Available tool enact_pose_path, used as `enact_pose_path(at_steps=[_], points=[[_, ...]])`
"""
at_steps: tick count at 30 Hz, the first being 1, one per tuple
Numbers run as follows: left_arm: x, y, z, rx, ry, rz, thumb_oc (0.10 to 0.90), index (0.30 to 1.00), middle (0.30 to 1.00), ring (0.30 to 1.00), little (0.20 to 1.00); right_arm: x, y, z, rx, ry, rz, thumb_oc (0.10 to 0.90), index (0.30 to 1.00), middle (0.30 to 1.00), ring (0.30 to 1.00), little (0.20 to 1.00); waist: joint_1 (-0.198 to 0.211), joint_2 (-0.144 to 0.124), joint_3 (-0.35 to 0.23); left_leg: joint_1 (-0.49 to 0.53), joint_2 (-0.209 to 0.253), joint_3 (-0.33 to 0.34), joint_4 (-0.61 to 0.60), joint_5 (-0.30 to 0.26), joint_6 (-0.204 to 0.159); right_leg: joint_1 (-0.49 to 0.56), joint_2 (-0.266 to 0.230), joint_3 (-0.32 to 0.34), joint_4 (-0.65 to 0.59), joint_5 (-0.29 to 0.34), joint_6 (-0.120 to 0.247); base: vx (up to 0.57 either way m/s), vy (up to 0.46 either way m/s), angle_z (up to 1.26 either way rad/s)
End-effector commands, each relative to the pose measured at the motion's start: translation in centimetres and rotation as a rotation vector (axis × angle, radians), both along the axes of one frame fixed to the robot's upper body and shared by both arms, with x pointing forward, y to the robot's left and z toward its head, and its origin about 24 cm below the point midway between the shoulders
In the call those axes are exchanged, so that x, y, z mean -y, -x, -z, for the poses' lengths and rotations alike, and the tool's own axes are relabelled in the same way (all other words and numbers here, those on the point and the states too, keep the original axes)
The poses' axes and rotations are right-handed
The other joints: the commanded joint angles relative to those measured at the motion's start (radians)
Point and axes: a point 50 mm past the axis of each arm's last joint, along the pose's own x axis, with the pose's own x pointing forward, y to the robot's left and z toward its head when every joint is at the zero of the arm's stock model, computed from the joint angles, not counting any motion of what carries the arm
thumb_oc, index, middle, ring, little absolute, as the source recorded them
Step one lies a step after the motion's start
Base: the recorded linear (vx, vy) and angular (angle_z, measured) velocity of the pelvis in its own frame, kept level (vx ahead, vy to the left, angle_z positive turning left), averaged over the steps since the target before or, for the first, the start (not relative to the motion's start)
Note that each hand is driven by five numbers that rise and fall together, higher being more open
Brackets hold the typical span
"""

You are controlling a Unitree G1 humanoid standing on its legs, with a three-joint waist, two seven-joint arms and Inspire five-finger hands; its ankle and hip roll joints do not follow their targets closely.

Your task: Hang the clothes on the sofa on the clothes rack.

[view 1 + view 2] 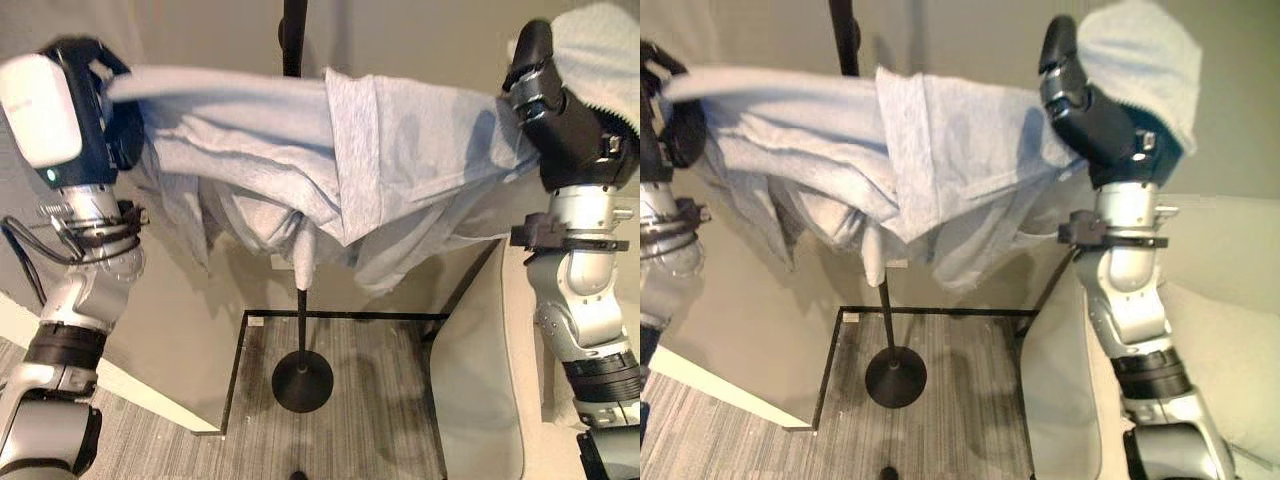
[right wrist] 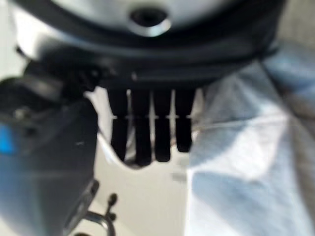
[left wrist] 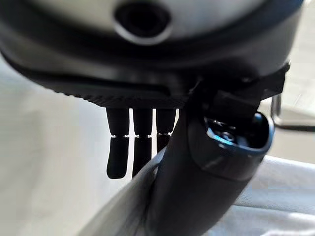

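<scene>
The grey garment (image 1: 340, 170) hangs stretched between the left hand (image 1: 105, 110) at ten o'clock and the right hand (image 1: 1090, 110) at two — both pinching its cloth — draped before the rack pole (image 1: 293, 35); a loose pinch could drop it short of the rack.

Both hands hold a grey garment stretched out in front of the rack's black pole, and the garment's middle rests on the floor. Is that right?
Not quite. The garment hangs in the air, well above the floor; the left eye view shows its lowest folds clear of the rack's round base. The rest holds: left hand and right hand hold it stretched before the black pole.
</scene>
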Motion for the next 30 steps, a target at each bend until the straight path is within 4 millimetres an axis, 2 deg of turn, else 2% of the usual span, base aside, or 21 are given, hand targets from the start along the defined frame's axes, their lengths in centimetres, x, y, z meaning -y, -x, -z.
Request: enact_pose_path(at_steps=[1,2,3,7,10,12,13,14,15,17,18,19,20,21,22,23,24,25,26,28,30], points=[[-4.8,1.1,-0.8,0.045,0.148,-0.189,0.400,0.300,0.300,0.300,0.300,2.3,0.6,-0.2,0.028,-0.053,0.051,0.400,0.300,0.300,0.300,0.300,0.009,-0.017,-0.154,0.028,0.057,0.064,0.002,-0.130,-0.067,-0.054,-0.063,-0.005,0.052,0.165,0.039,0.02,-0.003,-0.13],[-4.6,0.5,1.2,-0.035,0.191,-0.172,0.400,0.300,0.300,0.300,0.300,2.2,0.1,0.9,-0.020,-0.067,0.043,0.400,0.300,0.300,0.300,0.300,0.010,-0.022,-0.152,0.027,0.058,0.064,0.002,-0.132,-0.067,-0.052,-0.063,-0.009,0.049,0.161,0.040,0.00,-0.009,-0.13],[-4.4,0.2,1.8,-0.066,0.210,-0.164,0.400,0.300,0.300,0.300,0.300,2.0,-0.2,1.3,-0.042,-0.077,0.032,0.400,0.300,0.300,0.300,0.300,0.009,-0.024,-0.151,0.023,0.061,0.064,0.002,-0.129,-0.067,-0.055,-0.060,-0.009,0.045,0.164,0.039,0.00,-0.007,-0.11],[-3.5,-0.7,3.6,-0.142,0.264,-0.115,0.400,0.300,0.300,0.300,0.300,1.1,-1.3,3.1,-0.124,-0.104,0.006,0.400,0.300,0.300,0.300,0.300,0.010,-0.030,-0.141,0.014,0.066,0.064,0.002,-0.128,-0.067,-0.065,-0.056,-0.013,0.039,0.167,0.039,-0.01,-0.005,-0.02],[-3.0,-0.6,4.6,-0.154,0.298,-0.093,0.400,0.300,0.300,0.300,0.300,0.7,-1.1,3.9,-0.144,-0.123,-0.011,0.400,0.300,0.300,0.300,0.300,0.010,-0.031,-0.137,0.011,0.067,0.064,0.002,-0.129,-0.067,-0.071,-0.055,-0.014,0.038,0.168,0.040,0.00,0.000,0.00],[-1.6,-0.6,6.2,-0.166,0.372,-0.042,0.400,0.300,0.300,0.300,0.300,-0.1,-0.8,5.0,-0.160,-0.194,-0.046,0.400,0.300,0.300,0.300,0.300,0.013,-0.032,-0.133,0.008,0.068,0.061,0.002,-0.130,-0.065,-0.073,-0.055,-0.015,0.030,0.167,0.040,0.00,0.000,0.00],[-1.0,-0.6,6.9,-0.173,0.403,-0.021,0.400,0.300,0.300,0.300,0.300,-0.5,-0.7,5.8,-0.177,-0.230,-0.066,0.424,0.335,0.335,0.335,0.335,0.013,-0.033,-0.132,0.012,0.066,0.061,0.002,-0.134,-0.064,-0.069,-0.056,-0.013,0.029,0.163,0.040,0.00,0.000,0.00],[-1.0,-0.6,7.0,-0.173,0.403,-0.021,0.400,0.300,0.300,0.300,0.300,-0.5,-0.7,5.8,-0.177,-0.230,-0.066,0.596,0.594,0.594,0.594,0.594,0.013,-0.033,-0.134,0.009,0.067,0.061,0.002,-0.131,-0.064,-0.071,-0.055,-0.013,0.027,0.166,0.039,0.00,0.000,0.00],[-0.2,-0.6,7.8,-0.180,0.445,0.003,0.400,0.300,0.300,0.300,0.300,-1.3,-0.6,6.8,-0.207,-0.279,-0.096,0.800,0.900,0.900,0.900,0.900,0.015,-0.033,-0.130,0.013,0.066,0.062,0.002,-0.135,-0.062,-0.068,-0.055,-0.013,0.027,0.161,0.039,0.00,0.000,0.00],[1.3,-0.6,8.9,-0.181,0.531,0.057,0.400,0.300,0.300,0.300,0.300,-2.4,-0.5,9.0,-0.285,-0.350,-0.146,0.800,0.900,0.900,0.900,0.900,0.016,-0.033,-0.129,0.015,0.066,0.061,0.002,-0.136,-0.060,-0.067,-0.055,-0.012,0.022,0.158,0.037,0.00,0.000,0.00],[1.3,-0.6,8.9,-0.181,0.531,0.057,0.400,0.300,0.300,0.300,0.300,-2.4,-0.5,9.0,-0.285,-0.350,-0.147,0.800,0.900,0.900,0.900,0.900,0.015,-0.032,-0.132,0.012,0.067,0.061,0.002,-0.134,-0.060,-0.069,-0.054,-0.013,0.020,0.161,0.036,0.00,0.000,0.00],[3.4,-0.8,9.5,-0.163,0.635,0.146,0.400,0.300,0.300,0.300,0.300,-3.6,-0.6,12.0,-0.399,-0.451,-0.239,0.800,0.900,0.900,0.900,0.900,0.018,-0.032,-0.129,0.013,0.066,0.059,0.002,-0.133,-0.060,-0.067,-0.054,-0.015,0.016,0.157,0.033,0.01,-0.004,0.04],[4.2,-0.9,9.5,-0.147,0.668,0.182,0.400,0.300,0.300,0.300,0.300,-4.4,-0.8,13.2,-0.448,-0.483,-0.298,0.800,0.900,0.900,0.900,0.900,0.021,-0.033,-0.129,0.012,0.066,0.057,0.002,-0.131,-0.061,-0.067,-0.054,-0.017,0.016,0.156,0.031,0.02,-0.011,0.04],[6.2,-0.7,10.0,-0.130,0.796,0.290,0.400,0.300,0.300,0.300,0.300,-5.5,-0.2,16.4,-0.542,-0.615,-0.418,0.800,0.900,0.900,0.900,0.900,0.030,-0.035,-0.125,0.011,0.065,0.050,0.002,-0.130,-0.061,-0.062,-0.055,-0.027,0.012,0.151,0.031,0.01,-0.011,0.04],[6.2,-0.7,10.0,-0.130,0.797,0.290,0.400,0.300,0.300,0.300,0.300,-5.5,-0.2,16.5,-0.542,-0.615,-0.419,0.800,0.900,0.900,0.900,0.900,0.030,-0.034,-0.127,0.008,0.065,0.050,0.002,-0.129,-0.061,-0.064,-0.054,-0.028,0.011,0.153,0.030,0.02,-0.018,0.04],[7.2,-0.5,10.7,-0.111,0.953,0.355,0.519,0.479,0.479,0.479,0.479,-6.9,1.0,20.3,-0.703,-0.651,-0.451,0.800,0.900,0.900,0.900,0.900,0.032,-0.037,-0.126,0.008,0.064,0.048,0.002,-0.128,-0.062,-0.062,-0.055,-0.031,0.012,0.153,0.030,0.01,-0.015,0.07],[7.6,-0.5,10.9,-0.104,1.017,0.386,0.591,0.587,0.587,0.587,0.587,-7.7,1.7,21.2,-0.771,-0.614,-0.480,0.800,0.900,0.900,0.900,0.900,0.032,-0.038,-0.125,0.007,0.063,0.048,0.002,-0.127,-0.063,-0.064,-0.055,-0.032,0.011,0.154,0.030,0.01,-0.015,0.07],[7.6,-0.5,10.9,-0.104,1.018,0.386,0.722,0.782,0.782,0.782,0.782,-7.7,1.7,21.2,-0.771,-0.614,-0.480,0.800,0.900,0.900,0.900,0.900,0.032,-0.037,-0.128,0.004,0.064,0.047,0.002,-0.126,-0.063,-0.066,-0.054,-0.032,0.010,0.156,0.029,0.00,-0.008,0.08],[8.5,-0.6,11.3,-0.094,1.152,0.470,0.800,0.900,0.900,0.900,0.900,-8.9,3.0,22.9,-0.874,-0.588,-0.539,0.800,0.900,0.900,0.900,0.900,0.031,-0.036,-0.126,0.003,0.063,0.046,0.002,-0.125,-0.064,-0.067,-0.055,-0.033,0.008,0.157,0.030,0.00,-0.003,0.07],[9.1,-0.5,11.3,-0.075,1.254,0.545,0.800,0.900,0.900,0.900,0.900,-10.2,4.1,24.5,-0.961,-0.614,-0.588,0.800,0.900,0.900,0.900,0.900,0.031,-0.033,-0.126,0.001,0.064,0.047,0.002,-0.124,-0.065,-0.067,-0.056,-0.036,0.006,0.158,0.029,0.00,-0.002,0.05],[9.6,-0.3,11.4,-0.079,1.281,0.575,0.800,0.900,0.900,0.900,0.900,-10.5,4.5,24.8,-0.981,-0.632,-0.602,0.800,0.900,0.900,0.900,0.900,0.030,-0.032,-0.126,0.000,0.064,0.045,0.002,-0.124,-0.065,-0.068,-0.056,-0.037,0.005,0.159,0.029,0.00,0.000,0.00]])
